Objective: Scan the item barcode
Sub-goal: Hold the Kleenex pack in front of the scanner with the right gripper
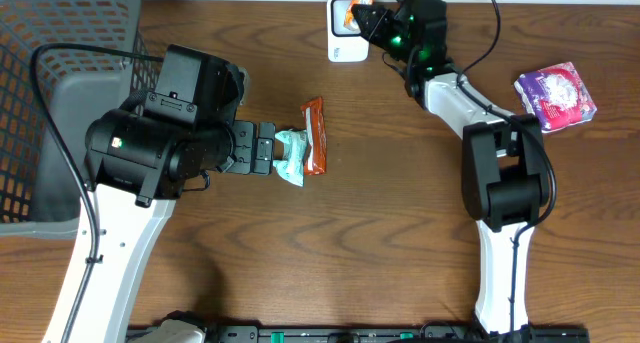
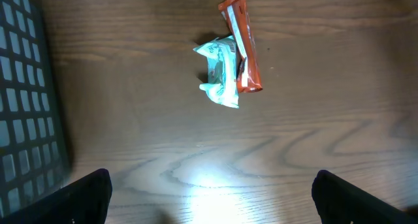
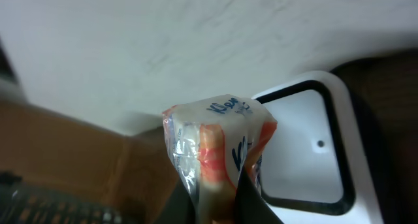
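Tissue pack (image 3: 219,145), right wrist view: blue script lettering beginning "Kle" runs across the upper face, toward 12 o'clock. A second partial "Kl" stands on the side face, toward 4 o'clock. The rest of each word is cut off. Print on the teal packet (image 2: 221,70), orange wrapper (image 2: 243,44) and purple pack (image 1: 556,95) is too small to read.

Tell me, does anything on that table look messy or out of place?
Only mildly: mid-table, the crumpled teal packet lies jammed against the orange-red wrapper, which overlaps its edge, both askew. Nothing looks spilled or broken.
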You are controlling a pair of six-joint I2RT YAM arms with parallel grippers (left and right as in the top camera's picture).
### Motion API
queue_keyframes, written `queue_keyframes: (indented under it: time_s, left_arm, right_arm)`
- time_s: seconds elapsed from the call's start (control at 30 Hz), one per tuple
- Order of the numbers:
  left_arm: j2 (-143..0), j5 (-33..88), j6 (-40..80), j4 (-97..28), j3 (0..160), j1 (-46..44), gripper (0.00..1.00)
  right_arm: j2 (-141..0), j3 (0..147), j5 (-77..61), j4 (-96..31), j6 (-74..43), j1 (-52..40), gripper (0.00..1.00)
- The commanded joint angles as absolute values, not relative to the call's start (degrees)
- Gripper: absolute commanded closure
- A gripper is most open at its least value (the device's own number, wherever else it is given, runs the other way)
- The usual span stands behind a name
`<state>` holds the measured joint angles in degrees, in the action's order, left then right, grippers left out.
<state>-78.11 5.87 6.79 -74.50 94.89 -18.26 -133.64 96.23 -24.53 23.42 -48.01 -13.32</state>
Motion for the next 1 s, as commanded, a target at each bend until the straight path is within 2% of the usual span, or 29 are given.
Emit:
queue_keyframes:
  time_s: [0.0,0.4,0.7,0.97]
  left_arm:
    - [-77.84,5.98,6.44,-74.56,94.94,-18.22,0.02]
    - [-77.84,5.98,6.44,-74.56,94.94,-18.22,0.02]
    - [-77.84,5.98,6.44,-74.56,94.94,-18.22,0.02]
    - [-77.84,5.98,6.44,-74.56,94.94,-18.22,0.02]
  right_arm:
    - [-132.7,97.89,-19.14,23.35,-49.76,-14.0,0.99]
    - [-134.28,104.16,-18.2,12.36,-45.52,-14.68,0.99]
    - [-134.26,104.88,-29.26,15.88,-42.83,-15.31,0.99]
    - [-134.23,109.34,-28.58,8.78,-42.54,-14.0,0.99]
